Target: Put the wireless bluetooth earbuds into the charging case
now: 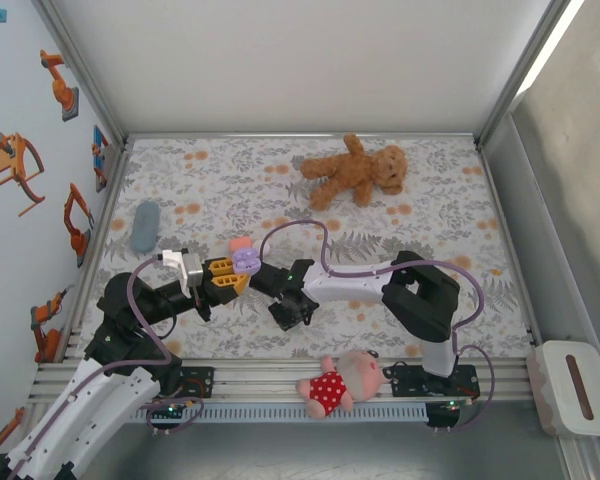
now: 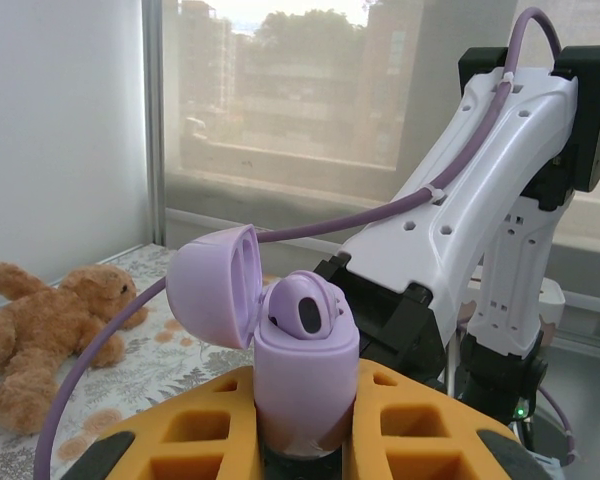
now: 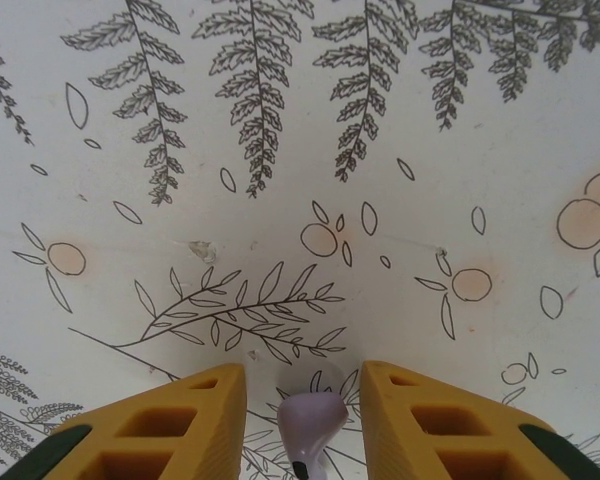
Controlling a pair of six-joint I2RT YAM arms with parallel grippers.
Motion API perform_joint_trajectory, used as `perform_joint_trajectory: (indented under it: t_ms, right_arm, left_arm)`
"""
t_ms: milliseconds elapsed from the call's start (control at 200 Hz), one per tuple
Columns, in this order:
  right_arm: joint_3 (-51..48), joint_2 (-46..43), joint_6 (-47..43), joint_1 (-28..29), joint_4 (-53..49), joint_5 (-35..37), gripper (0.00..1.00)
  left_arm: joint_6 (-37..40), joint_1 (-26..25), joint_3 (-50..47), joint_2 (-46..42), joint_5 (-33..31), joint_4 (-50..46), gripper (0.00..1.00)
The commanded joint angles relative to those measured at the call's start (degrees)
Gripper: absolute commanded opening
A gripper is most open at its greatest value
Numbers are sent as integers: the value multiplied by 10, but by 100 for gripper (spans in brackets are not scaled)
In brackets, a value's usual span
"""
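Left wrist view gives you the smooth lilac plastic charging case (image 2: 305, 375), a rounded pebble shape standing upright with its mouth facing up. Your left gripper (image 2: 302, 440) is clamped on its base between yellow plastic fingers (image 2: 460, 420) moulded with open cells. The domed lid (image 2: 212, 285) is swung open to the left, its hollow side turned toward the body. One glossy lilac earbud (image 2: 302, 305) sits in the mouth, its bulbous head poking above the rim, with a dark spot on its face.

From the top view, the case is held left of centre over the table, just on the near side of a small coral rounded case (image 1: 240, 243) on the fern-and-blossom printed cloth (image 1: 430, 200). A furry brown teddy bear (image 1: 355, 170) lies at the far side.

Right wrist view looks straight down. A second lilac earbud (image 3: 313, 418) sits between the yellow fingers of your right gripper (image 3: 303, 372). Its rounded head is far and its stem points near, so the long axis runs along the gap. The fingers stand apart, with cloth showing on both sides of the bud.
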Motion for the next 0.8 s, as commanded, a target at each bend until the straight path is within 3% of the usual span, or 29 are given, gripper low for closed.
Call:
perform_joint_trajectory:
  t_ms: [0,260,791]
  right_arm:
    - [-8,11,7,3,-6,-1,34]
    - [-10,19,4,3,-7,0,25]
    - [-14,-37,5,3,-13,28,21]
  left_arm:
    - [11,-3,7,6,0,19,1]
    - [10,-4,8,6,0,20,1]
    - [8,-4,7,0,0,14,1]
